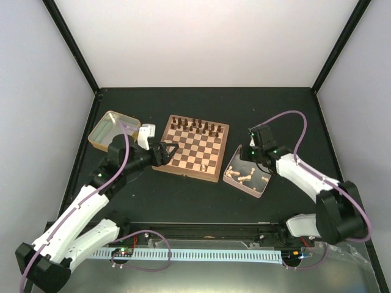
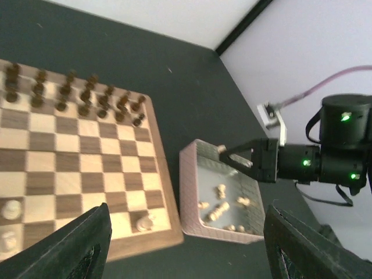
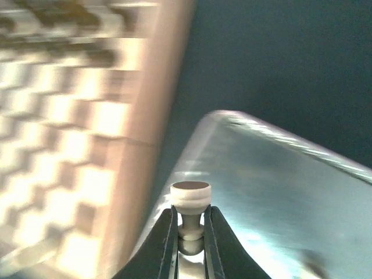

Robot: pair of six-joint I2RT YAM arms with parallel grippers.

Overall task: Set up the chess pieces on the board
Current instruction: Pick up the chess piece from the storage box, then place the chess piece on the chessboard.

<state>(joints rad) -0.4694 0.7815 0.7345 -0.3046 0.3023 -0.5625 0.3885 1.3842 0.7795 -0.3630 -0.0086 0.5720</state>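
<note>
One chess piece (image 3: 190, 195) sits pinched in the right gripper (image 3: 190, 218), bottom centre of its wrist view, at the tin's (image 3: 279, 174) edge. The left gripper (image 2: 186, 221) gapes wide beside the board (image 2: 87, 151).

We list left arm (image 1: 79, 210), lower left of frame, right arm (image 1: 299, 174), lower right, both white shells, black joints, lilac cables (image 1: 287, 113), green wrist lights (image 2: 346, 117), right gripper (image 3: 190, 224), slim dark fingers (image 3: 165, 238).

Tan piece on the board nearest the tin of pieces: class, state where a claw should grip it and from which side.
Probably its upper body, just under the head, coming straight down from above. The tan piece stands upright on the board with bare squares beside it, leaving room either side.
</note>
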